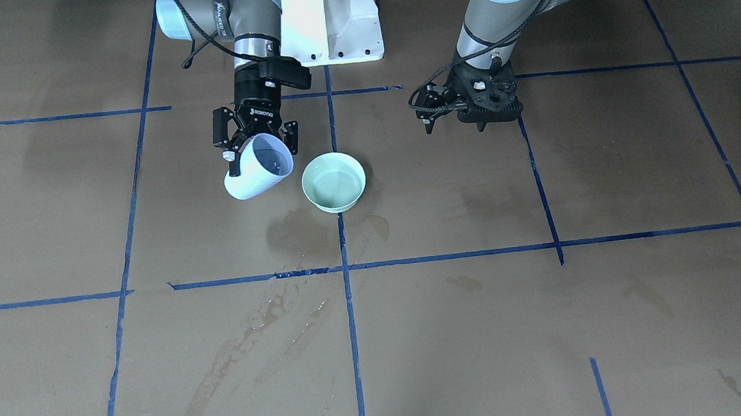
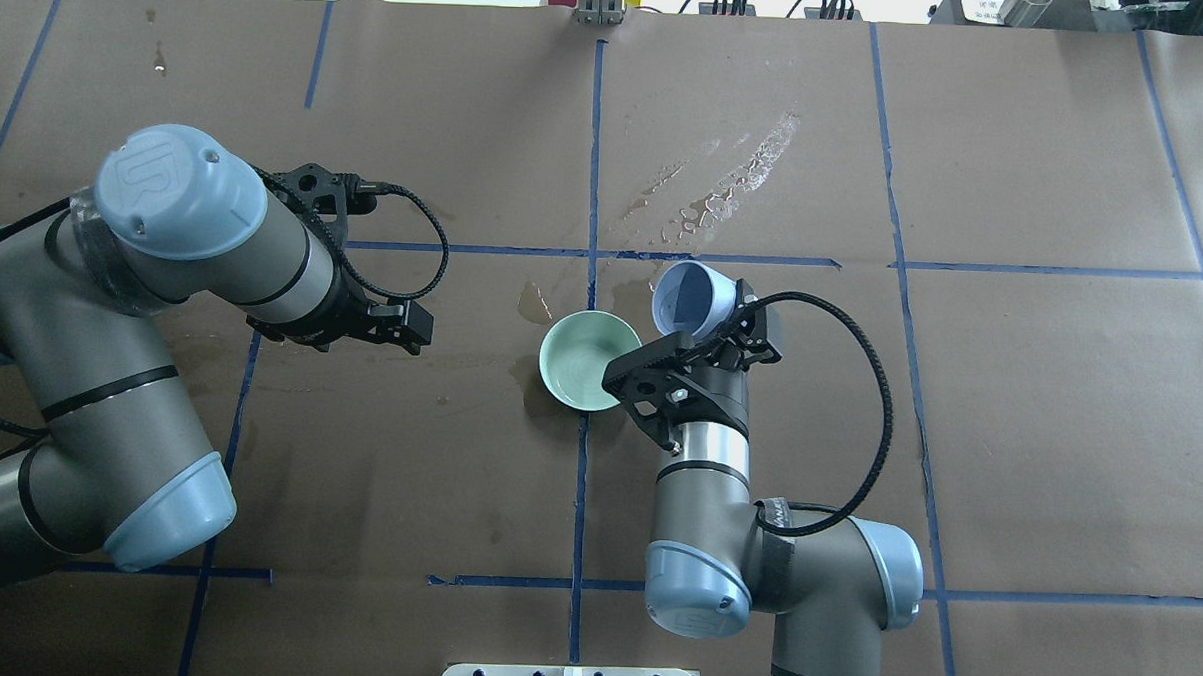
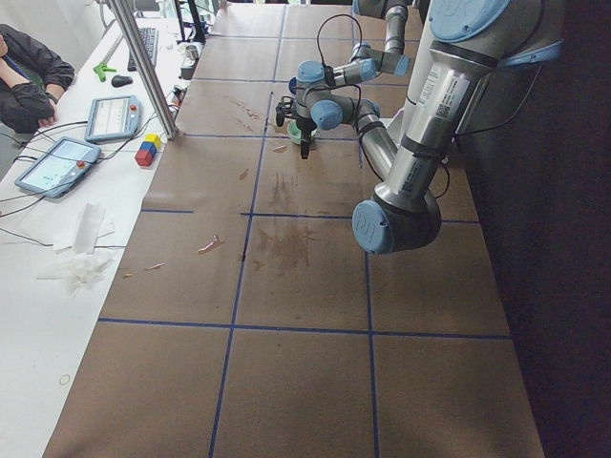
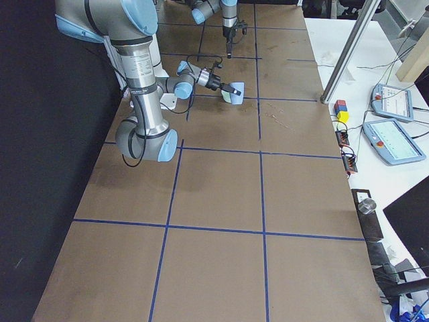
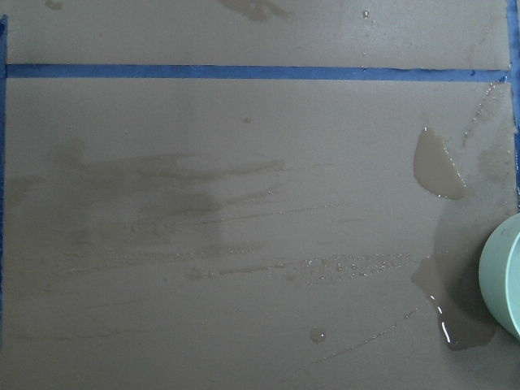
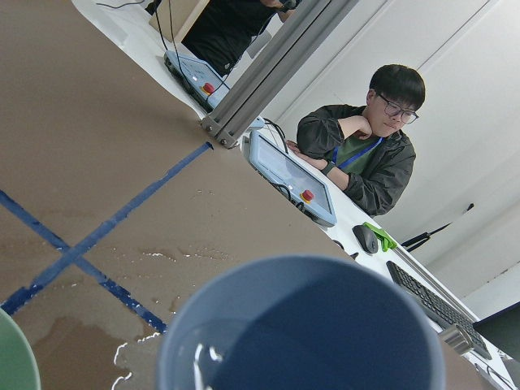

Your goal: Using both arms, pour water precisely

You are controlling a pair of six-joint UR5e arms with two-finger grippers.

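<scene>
Right gripper (image 1: 259, 149) grips a tilted pale blue-white plastic cup (image 1: 250, 178), fingers spread to the cup's width, mouth angled toward the mint-green round bowl (image 1: 335, 207) just beside it. No water shows in the bowl. Left gripper (image 1: 481, 120) hangs well apart over the brown paper table (image 1: 616, 307); its fingers are fully parted

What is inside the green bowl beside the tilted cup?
The green bowl looks empty. In the overhead view the right gripper, holding the cup, covers part of its rim.
</scene>
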